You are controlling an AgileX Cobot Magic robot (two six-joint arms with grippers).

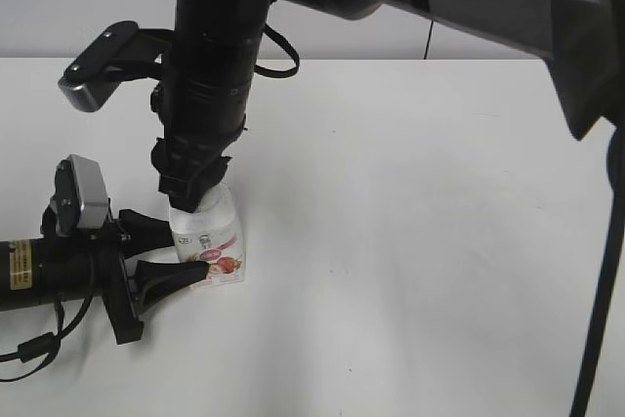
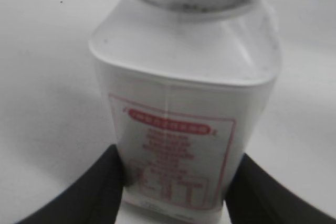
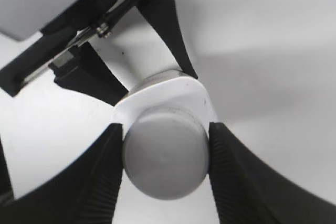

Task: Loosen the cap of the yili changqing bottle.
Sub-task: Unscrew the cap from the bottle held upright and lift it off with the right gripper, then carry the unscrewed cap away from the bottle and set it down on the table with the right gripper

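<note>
Left gripper (image 1: 181, 256) clamped on upright yili changqing bottle (image 1: 210, 241) body on white table (image 1: 410, 241), right gripper (image 3: 165, 153) pinching its white cap (image 3: 165, 163) from above

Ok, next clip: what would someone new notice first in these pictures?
Probably the small bottle standing left of centre on the white table, pinned between two arms. The left gripper comes in low from the side and clamps its body near the strawberry label, while the right gripper drops from above, its ribbed fingers closed on the white cap.
</note>
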